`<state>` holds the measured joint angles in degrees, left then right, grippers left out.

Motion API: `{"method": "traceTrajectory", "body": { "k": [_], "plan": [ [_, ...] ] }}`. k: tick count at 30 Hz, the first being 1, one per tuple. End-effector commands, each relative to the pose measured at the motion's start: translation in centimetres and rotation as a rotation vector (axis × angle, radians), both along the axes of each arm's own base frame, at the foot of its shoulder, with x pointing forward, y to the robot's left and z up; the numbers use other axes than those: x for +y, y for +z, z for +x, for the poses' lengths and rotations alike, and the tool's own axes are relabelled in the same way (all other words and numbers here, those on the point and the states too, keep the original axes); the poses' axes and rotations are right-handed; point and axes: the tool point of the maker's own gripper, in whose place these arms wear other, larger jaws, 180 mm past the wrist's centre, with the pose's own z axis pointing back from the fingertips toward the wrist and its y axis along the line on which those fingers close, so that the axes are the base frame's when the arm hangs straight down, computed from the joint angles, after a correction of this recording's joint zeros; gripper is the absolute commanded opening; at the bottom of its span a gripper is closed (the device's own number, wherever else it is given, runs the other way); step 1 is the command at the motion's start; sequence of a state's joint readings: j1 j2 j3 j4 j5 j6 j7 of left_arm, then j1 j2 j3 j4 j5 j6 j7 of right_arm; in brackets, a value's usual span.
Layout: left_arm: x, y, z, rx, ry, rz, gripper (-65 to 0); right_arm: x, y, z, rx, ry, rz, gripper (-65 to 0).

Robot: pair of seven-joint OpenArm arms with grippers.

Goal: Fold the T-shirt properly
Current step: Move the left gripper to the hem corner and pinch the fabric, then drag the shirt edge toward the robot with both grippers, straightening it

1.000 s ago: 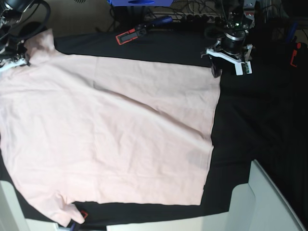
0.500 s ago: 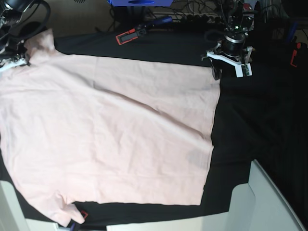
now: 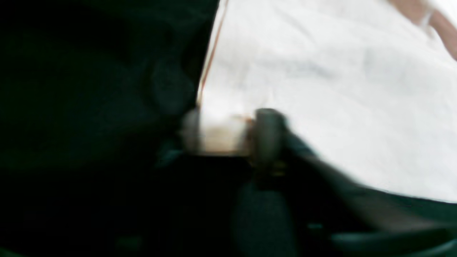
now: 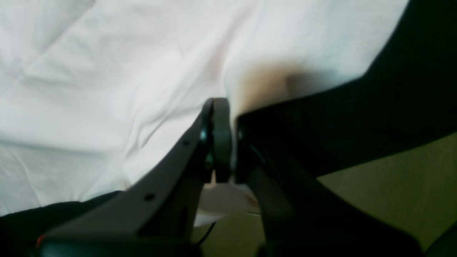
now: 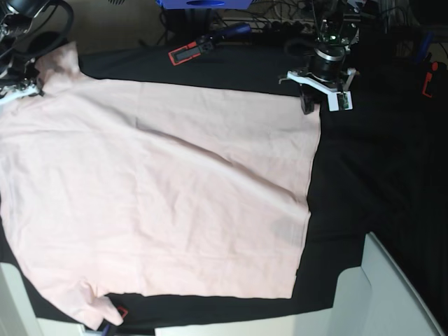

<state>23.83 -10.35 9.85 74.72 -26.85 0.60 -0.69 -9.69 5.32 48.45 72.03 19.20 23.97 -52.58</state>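
The T-shirt (image 5: 154,196) is spread flat, plain side up, over the black cloth (image 5: 371,175) that covers the desk. At the shirt's far hem corner the left gripper (image 3: 228,134) is seen in the blurred wrist view with that corner lying between its fingers (image 3: 267,135); whether the cloth is fully clamped cannot be told. At the shirt's far sleeve the right gripper (image 4: 228,139) is seen with its fingers (image 4: 218,135) pressed together on a fold of the pink fabric.
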Motion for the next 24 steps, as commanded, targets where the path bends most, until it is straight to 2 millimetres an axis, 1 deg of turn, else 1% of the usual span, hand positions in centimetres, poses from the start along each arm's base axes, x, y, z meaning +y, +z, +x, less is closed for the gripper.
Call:
{"method": "traceTrajectory", "body": {
  "k": [1,3,10,11,13,15,17,20,21,24],
  "plan": [
    [0.0,-0.2,-0.4,0.016,-0.009,-0.001,-59.3,0.0,-0.3,-0.4,0.033,0.001,-0.003,-65.0],
    [-0.1,-0.1,-0.3,0.013,-0.010,-0.002,-65.0,0.0,-0.3,-0.4,0.033,0.001,-0.003,-65.0],
    [-0.4,0.2,-0.5,0.010,-0.019,-0.005,-65.0,-0.1,-0.1,-0.3,0.029,0.006,-0.010,-65.0],
    [-0.4,0.3,-0.9,0.011,-0.019,-0.006,-65.0,-0.4,0.0,-0.4,0.029,0.007,-0.017,-65.0],
    [-0.6,1.2,-1.1,-0.005,-0.024,-0.010,-65.0,-1.3,0.6,-0.1,0.021,0.012,-0.043,-65.0],
    [-0.2,2.0,-1.2,-0.019,-0.042,0.005,-65.0,-2.0,1.8,0.2,0.000,0.022,-0.083,-65.0],
    [-0.4,2.6,-1.1,-0.032,-0.054,0.006,-65.0,-2.7,3.0,0.5,-0.019,0.034,-0.125,-65.0],
    [-0.4,2.9,-1.0,-0.039,-0.056,0.006,-65.0,-3.1,4.4,1.2,-0.045,0.046,-0.160,-65.0],
    [-0.4,2.8,-1.4,-0.032,-0.054,0.007,-65.0,-3.2,4.7,1.3,-0.050,0.048,-0.168,-65.0],
    [-0.5,3.4,-1.7,-0.041,-0.058,0.004,-65.0,-3.5,5.3,1.0,-0.052,0.057,-0.194,-65.0]
  ]
}}
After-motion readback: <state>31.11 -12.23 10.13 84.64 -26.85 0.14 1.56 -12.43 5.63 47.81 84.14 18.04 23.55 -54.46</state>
